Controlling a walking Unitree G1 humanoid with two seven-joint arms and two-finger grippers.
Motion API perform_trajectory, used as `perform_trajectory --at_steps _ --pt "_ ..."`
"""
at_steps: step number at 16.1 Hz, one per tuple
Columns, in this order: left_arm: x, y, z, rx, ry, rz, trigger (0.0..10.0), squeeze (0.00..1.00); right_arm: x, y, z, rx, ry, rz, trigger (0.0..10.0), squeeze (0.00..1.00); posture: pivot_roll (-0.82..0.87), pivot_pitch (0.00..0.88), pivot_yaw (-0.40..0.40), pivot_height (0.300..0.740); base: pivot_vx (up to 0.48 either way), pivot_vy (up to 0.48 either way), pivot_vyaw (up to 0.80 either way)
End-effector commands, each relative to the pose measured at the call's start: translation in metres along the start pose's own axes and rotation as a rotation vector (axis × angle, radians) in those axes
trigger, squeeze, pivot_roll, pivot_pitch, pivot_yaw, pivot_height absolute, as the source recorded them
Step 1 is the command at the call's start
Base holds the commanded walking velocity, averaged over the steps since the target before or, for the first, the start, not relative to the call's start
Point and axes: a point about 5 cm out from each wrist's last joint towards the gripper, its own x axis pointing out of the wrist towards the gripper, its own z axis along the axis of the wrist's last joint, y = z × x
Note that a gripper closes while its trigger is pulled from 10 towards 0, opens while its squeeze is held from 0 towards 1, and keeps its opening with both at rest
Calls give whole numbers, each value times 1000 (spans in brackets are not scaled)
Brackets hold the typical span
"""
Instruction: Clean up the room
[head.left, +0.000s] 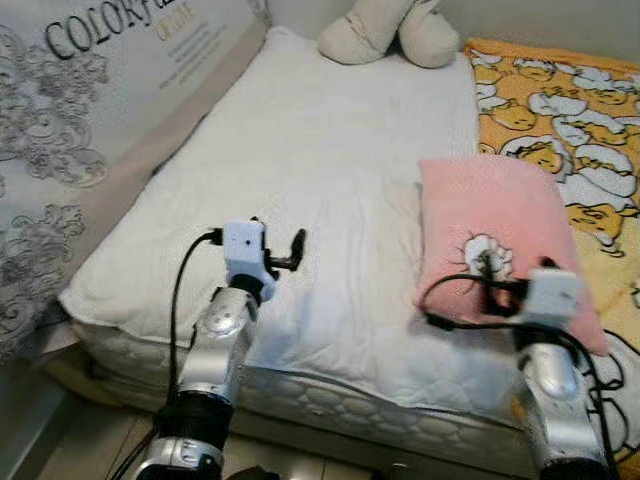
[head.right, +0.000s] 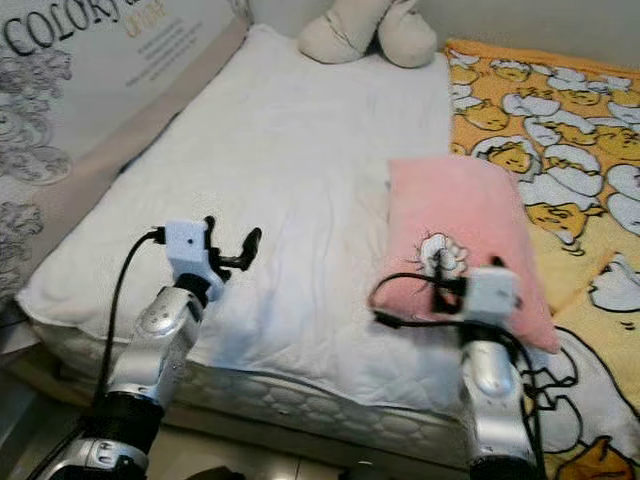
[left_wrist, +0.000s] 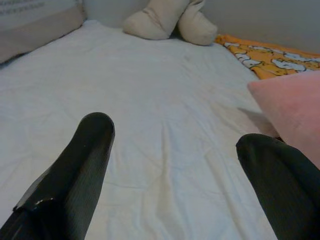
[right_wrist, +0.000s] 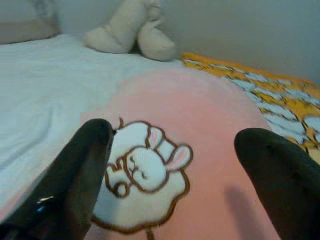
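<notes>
Before the robot, in the left eye view, a white mattress (head.left: 320, 200) runs away toward a wall, with a beige plush (head.left: 385, 32) at its far end. A pink pillow (head.left: 500, 240) lies on the mattress's right part, its right edge over a yellow blanket (head.left: 570, 110) printed with ducks. A grey printed panel (head.left: 60, 120) leans along the left side. The left gripper (head.left: 285, 252) hovers over the near white sheet, fingers apart, grasping nothing. The right gripper (head.left: 487, 272) hangs above the pillow's near end.

The right eye view shows the same layout.

From the left wrist, two black fingers (left_wrist: 75, 170) stand spread wide over bare sheet, the pillow just beside one of them.

From the right wrist, the fingers (right_wrist: 80, 170) are likewise released, straddling the rabbit print (right_wrist: 140, 180) on the pillow.
</notes>
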Motion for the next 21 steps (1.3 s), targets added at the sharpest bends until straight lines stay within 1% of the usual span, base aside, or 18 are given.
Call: perform_trajectory --at_steps 1,4,9,11,15,16,17,18,20,21 --pt "4 -5 4 -11 -14 -4 10000 0 5 -7 6 -33 -1 -5 10000 0 -96 0 9 730 0 -469 0" --pt "5 -6 5 -18 -23 -11 10000 0 9 -9 8 -25 8 -14 10000 0 -97 0 12 730 0 -467 0" --pt "4 -18 10 -24 -63 -101 10000 0 9 -11 7 -29 26 -23 10000 0 -103 0 21 730 0 -466 0" --pt "6 -20 12 -20 -73 -112 10000 0 10 -11 9 -27 24 -29 10000 0 -105 0 23 730 0 -457 0" --pt "12 -22 14 -15 -60 -125 10000 0 19 -22 17 -16 8 -75 10000 0 -110 0 26 730 0 0 0" --pt "13 -22 14 -13 -61 -127 10000 0 20 -23 18 -11 3 -78 10000 0 -110 0 26 730 0 0 0" --pt "14 -22 15 -12 -63 -127 10000 0 21 -22 18 -18 10 -73 10000 0 -110 0 26 730 0 0 0" --pt "14 -23 15 -10 -63 -127 10000 0 22 -18 17 11 23 -62 10000 0 -109 0 25 730 0 0 -700" --pt "14 -22 14 -8 -58 -114 10000 0 23 -14 16 -5 27 -53 10000 0 -109 0 25 730 0 0 -638" --pt "15 -18 13 -1 -54 -81 10000 0 22 -10 16 -13 23 -40 10000 0 -106 0 24 730 0 0 0"
